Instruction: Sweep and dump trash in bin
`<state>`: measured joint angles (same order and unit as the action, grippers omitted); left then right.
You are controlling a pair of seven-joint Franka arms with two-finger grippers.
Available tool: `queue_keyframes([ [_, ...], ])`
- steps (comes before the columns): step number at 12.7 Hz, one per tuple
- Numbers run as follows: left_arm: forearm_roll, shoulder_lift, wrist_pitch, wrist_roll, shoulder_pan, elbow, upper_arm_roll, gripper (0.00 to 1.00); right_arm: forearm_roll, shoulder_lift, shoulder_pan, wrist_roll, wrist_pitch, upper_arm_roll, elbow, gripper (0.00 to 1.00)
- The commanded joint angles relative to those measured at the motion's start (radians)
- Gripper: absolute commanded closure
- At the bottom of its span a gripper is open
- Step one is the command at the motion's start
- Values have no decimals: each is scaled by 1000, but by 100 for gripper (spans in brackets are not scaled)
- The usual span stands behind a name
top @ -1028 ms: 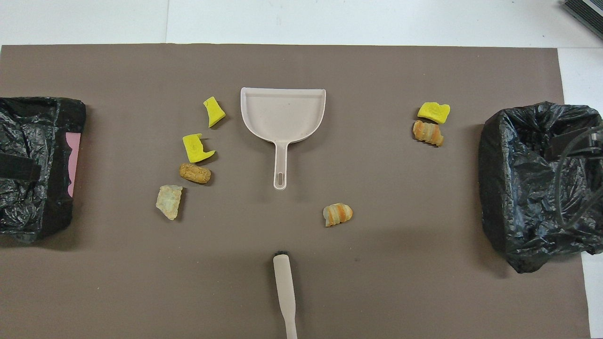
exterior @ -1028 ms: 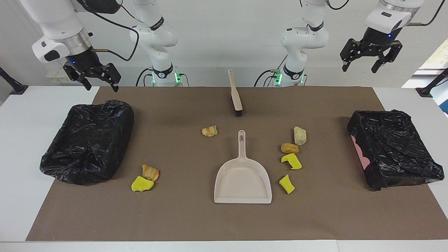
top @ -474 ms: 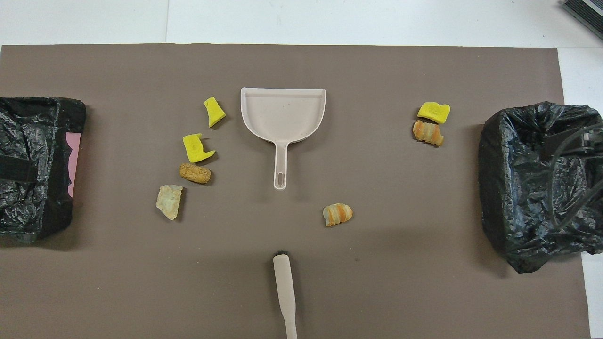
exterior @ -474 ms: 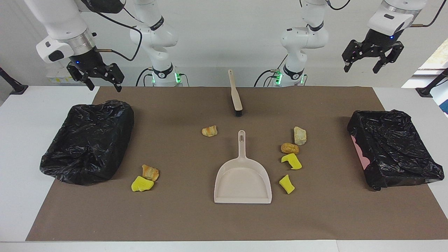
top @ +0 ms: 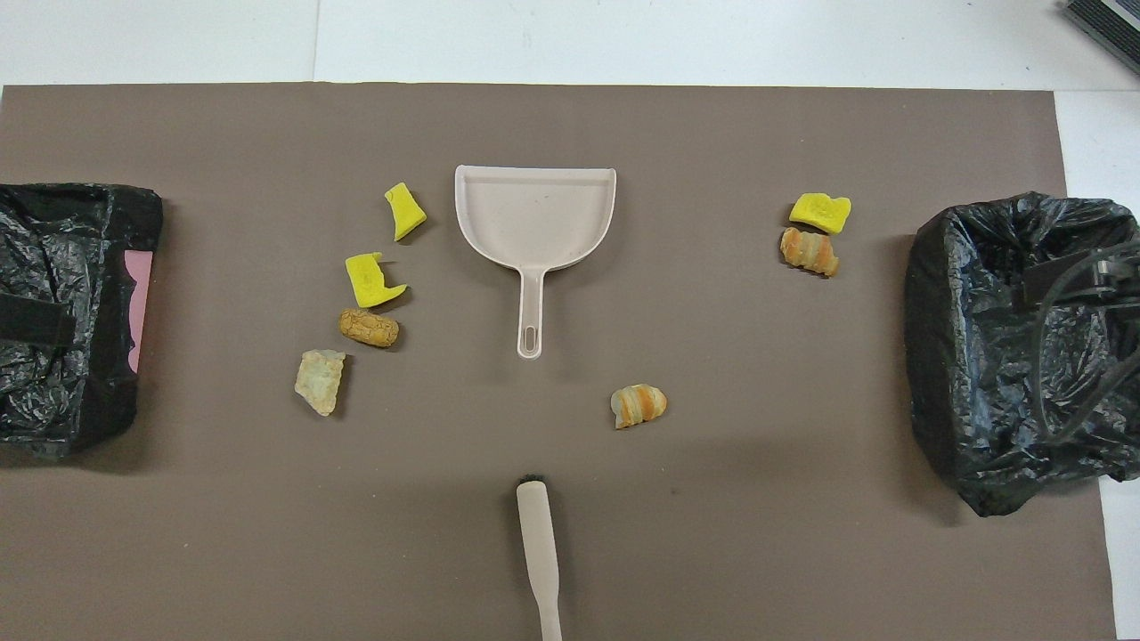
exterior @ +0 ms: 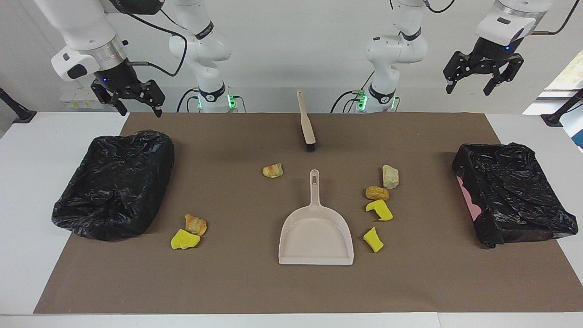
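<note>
Dustpan (exterior: 316,234) lay central, handle toward brush (exterior: 306,122) at 12 o'clock, ready for pickup | trash (exterior: 377,206) unswept | left gripper (exterior: 471,78), right gripper (exterior: 134,100) raised, fingers spread, empty.

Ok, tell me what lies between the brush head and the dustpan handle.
Bare brown mat only, between the brush and the dustpan handle; the overhead view shows it best. The striped bread piece sits just off that line, toward the right arm's end.

overhead: brush (top: 538,552) handle cut off at bottom edge; both bins (top: 62,312) clipped at side edges; right gripper partly in frame
</note>
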<state>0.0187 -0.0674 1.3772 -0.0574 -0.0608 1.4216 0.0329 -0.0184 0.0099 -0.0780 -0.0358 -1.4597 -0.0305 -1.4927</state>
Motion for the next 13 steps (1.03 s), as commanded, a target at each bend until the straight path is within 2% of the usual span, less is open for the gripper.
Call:
queue_keyframes([
  [1, 0, -26, -3, 2, 9, 31, 2, 0, -2, 8, 36, -22, -2, -6, -15, 0],
  [4, 0, -28, 0, 1, 4, 33, 4, 0, -14, 56, 61, -26, -22, -8, -15, 0],
  [8, 0, -26, 5, -4, 10, 31, 2, 0, -11, 116, 153, -35, -80, -8, -18, 0],
  [13, 0, -26, 5, -2, 12, 31, 1, 0, -18, 254, 303, -203, -172, -8, -14, 0],
])
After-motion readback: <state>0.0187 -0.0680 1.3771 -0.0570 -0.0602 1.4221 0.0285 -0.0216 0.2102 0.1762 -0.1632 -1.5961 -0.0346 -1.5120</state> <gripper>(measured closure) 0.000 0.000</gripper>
